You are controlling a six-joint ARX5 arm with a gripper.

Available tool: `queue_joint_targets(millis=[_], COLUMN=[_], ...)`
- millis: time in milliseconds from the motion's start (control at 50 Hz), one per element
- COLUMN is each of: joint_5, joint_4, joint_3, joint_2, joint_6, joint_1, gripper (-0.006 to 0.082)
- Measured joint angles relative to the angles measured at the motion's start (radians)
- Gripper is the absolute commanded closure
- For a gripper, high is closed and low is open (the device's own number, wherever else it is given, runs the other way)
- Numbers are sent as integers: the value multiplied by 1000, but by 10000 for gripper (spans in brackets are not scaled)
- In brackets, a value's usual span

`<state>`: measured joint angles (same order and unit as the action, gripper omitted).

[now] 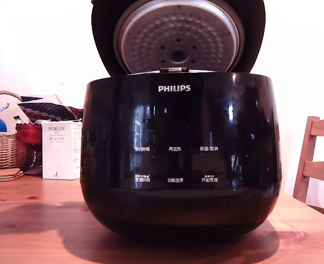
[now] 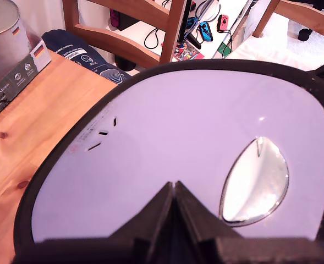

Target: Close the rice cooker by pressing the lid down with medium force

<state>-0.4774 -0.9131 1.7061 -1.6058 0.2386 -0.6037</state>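
Exterior view: rice cooker (image 1: pixel 180 159) lid (image 1: pixel 178 36) raised.

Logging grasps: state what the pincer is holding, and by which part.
Nothing is held. The pincer is shut with its tips together, just over the lid.

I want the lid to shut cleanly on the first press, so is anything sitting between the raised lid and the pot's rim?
Nothing visible does. In the exterior view the lid stands open above the rice cooker, with nothing resting on the rim. The pot's inside is hidden from this angle. In the wrist view the closed gripper is just above the lid's outer surface.
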Motion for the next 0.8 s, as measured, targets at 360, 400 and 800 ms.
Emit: queue_joint_targets(millis=[360,400,800], joint_5=[22,23,2], joint_4=[-22,-19,26], joint_3=[-112,-129,-277], joint_2=[34,42,193], joint_6=[-2,-2,-26], joint_1=[19,24,35], gripper=[791,791,791])
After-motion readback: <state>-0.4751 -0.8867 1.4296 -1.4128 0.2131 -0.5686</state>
